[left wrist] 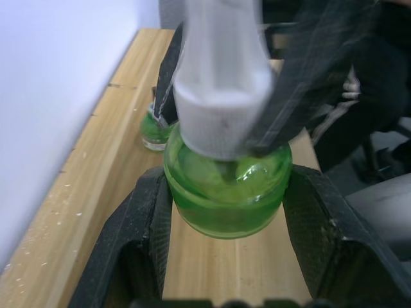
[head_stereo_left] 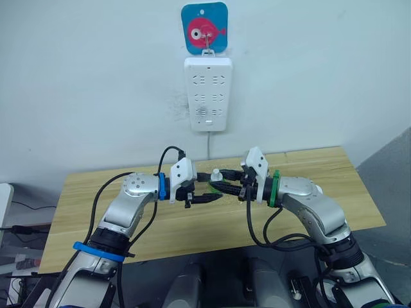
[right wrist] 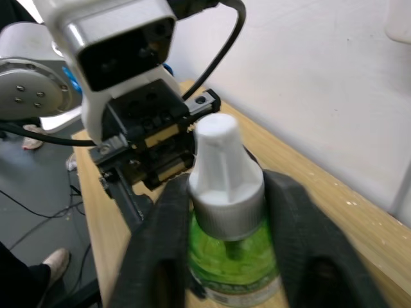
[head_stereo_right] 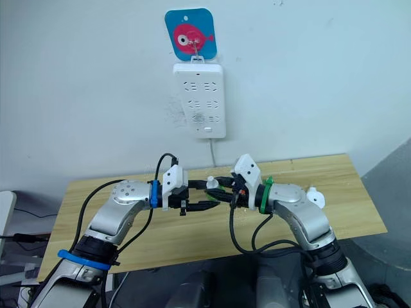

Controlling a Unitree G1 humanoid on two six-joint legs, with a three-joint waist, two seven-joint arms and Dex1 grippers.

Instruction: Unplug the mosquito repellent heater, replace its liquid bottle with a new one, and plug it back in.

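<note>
The two grippers are meeting above the middle of the wooden table [head_stereo_left: 334, 192], and between them they are holding the new green bottle [left wrist: 226, 186] with its white screw cap [left wrist: 221, 96] on top. In the left wrist view, the left gripper [left wrist: 226, 212] is clamping the bottle's round green body between its two black fingers [left wrist: 144, 224], which are pressing against opposite sides of the glass. In the right wrist view, the right gripper [right wrist: 228, 218] is closing its own fingers [right wrist: 167, 237] around the bottle at the cap's ribbed skirt and the shoulder just under it; whether they are touching the cap or only flanking it cannot be told. In the left eye view, the capped bottle is showing as a small white tip between the arms.

A second small green bottle [left wrist: 154, 128] is standing on the table behind the held one, close to the wall. The white power strip [head_stereo_left: 207, 94] is hanging on the wall under a blue fish hook [head_stereo_left: 204, 27], its sockets bare.
</note>
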